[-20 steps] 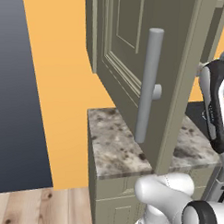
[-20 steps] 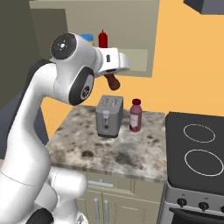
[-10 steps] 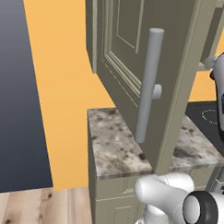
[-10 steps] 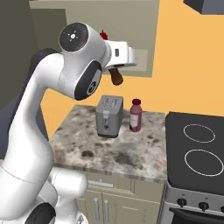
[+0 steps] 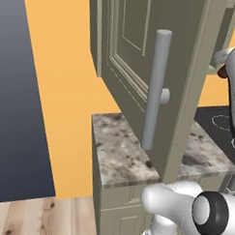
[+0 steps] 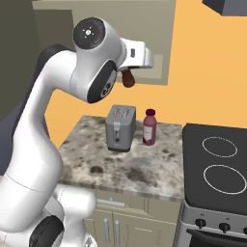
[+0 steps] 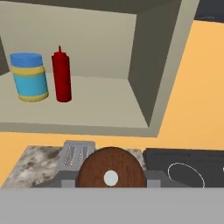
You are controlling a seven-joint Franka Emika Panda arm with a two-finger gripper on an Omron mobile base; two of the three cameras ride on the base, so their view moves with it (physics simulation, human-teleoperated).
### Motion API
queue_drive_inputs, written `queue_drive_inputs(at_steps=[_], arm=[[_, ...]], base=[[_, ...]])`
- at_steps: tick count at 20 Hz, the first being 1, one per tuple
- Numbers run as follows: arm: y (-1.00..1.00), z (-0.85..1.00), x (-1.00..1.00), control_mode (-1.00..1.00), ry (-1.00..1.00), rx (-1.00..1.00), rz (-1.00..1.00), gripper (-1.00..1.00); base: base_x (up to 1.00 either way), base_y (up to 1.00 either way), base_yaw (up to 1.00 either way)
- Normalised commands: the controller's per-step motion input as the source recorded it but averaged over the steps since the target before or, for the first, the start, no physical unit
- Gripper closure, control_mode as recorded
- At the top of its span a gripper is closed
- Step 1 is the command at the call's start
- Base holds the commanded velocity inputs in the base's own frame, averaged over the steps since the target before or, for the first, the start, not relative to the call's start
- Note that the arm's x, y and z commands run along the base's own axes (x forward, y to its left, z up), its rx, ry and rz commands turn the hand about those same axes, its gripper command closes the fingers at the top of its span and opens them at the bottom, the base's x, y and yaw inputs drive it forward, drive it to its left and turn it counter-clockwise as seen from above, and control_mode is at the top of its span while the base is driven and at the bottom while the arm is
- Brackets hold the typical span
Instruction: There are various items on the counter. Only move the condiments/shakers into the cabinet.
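A small dark reddish-brown shaker (image 6: 128, 79) hangs in the air in front of the open cabinet (image 6: 153, 29), above the toaster, and my gripper (image 6: 129, 72) is shut on it. In the hand view its round brown top (image 7: 111, 168) sits at the bottom, just below and in front of the cabinet's shelf (image 7: 100, 105). On that shelf stand a blue jar with yellow bands (image 7: 29, 77) and a red squeeze bottle (image 7: 62, 74). The cabinet's door (image 5: 127, 52) stands swung open, its grey bar handle (image 5: 156, 89) over the counter (image 5: 120, 153).
On the granite counter (image 6: 130, 169) stand a grey toaster (image 6: 120, 128) and a dark red bottle with a white label (image 6: 149, 127). A black stovetop (image 6: 217, 164) lies to the right. The shelf has free room right of the red bottle.
The hand has risen a little with the shaker, closer to the cabinet opening, and the arm's upper joint has turned. The red bottle on the shelf is now hidden behind the arm in the right base view.
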Motion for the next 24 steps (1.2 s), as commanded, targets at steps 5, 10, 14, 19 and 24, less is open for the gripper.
queue_drive_inputs(at_steps=[5, 10, 14, 19, 24], arm=[[0.0, 0.12, 0.38, -1.0, 0.0, 0.01, -0.02, 1.0], [0.0, 0.0, 0.53, -1.0, 0.0, 0.01, -0.02, 1.0], [0.01, 0.0, 0.44, -1.0, 0.0, 0.05, 0.0, 1.0], [0.04, 0.0, 0.34, -1.0, 0.0, 0.09, 0.0, 1.0], [0.13, 0.0, 0.25, -1.0, 0.0, 0.05, 0.0, 1.0]], base=[[0.0, 0.0, 0.0], [0.0, 0.0, 0.0], [0.0, 0.0, 0.0], [0.0, 0.0, 0.0], [0.0, 0.0, 0.0]])
